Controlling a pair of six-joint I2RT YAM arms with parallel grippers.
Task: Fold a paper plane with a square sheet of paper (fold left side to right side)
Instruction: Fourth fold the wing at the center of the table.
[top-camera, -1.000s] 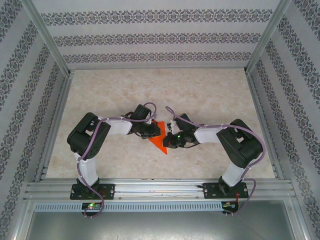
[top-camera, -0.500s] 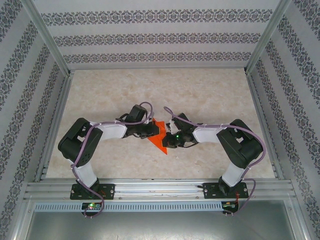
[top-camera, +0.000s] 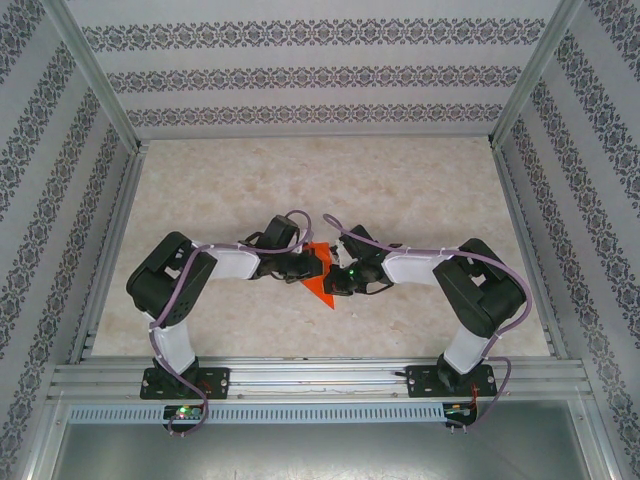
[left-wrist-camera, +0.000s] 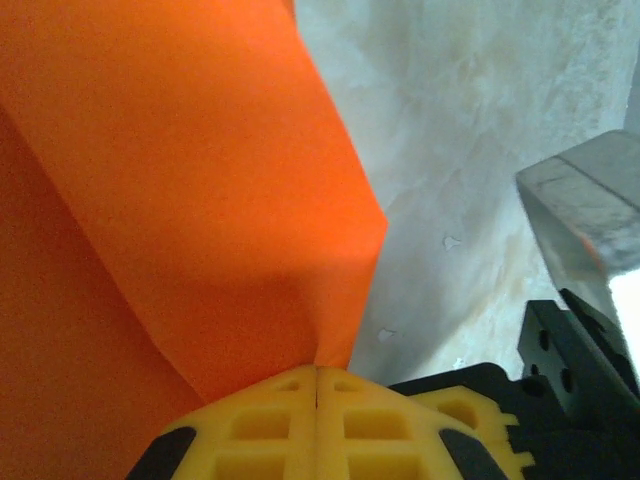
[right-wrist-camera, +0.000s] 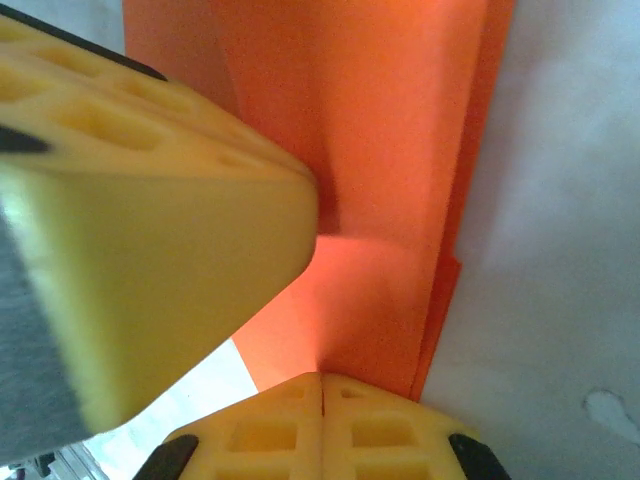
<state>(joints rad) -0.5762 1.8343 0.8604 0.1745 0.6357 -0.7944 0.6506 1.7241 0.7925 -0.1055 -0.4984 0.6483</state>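
We see the paper plane (top-camera: 323, 291) at the centre of the table (top-camera: 400, 190), its point toward the table's near edge. The left gripper (left-wrist-camera: 317, 372) is clamped on a raised flap, and the right gripper (right-wrist-camera: 320, 380) pinches the layered edge. Since a second ago the left gripper has pushed further over the table's centre, covering more of the orange.

Both arms bend inward and meet at the middle of the marbled desk (top-camera: 400, 190). The left claw (top-camera: 303, 266) and right claw (top-camera: 338, 281) sit close together over the orange-red paper plane (top-camera: 322, 292). Its sharp point pokes out toward the near edge. Patterned walls (top-camera: 320, 75) enclose the desk.
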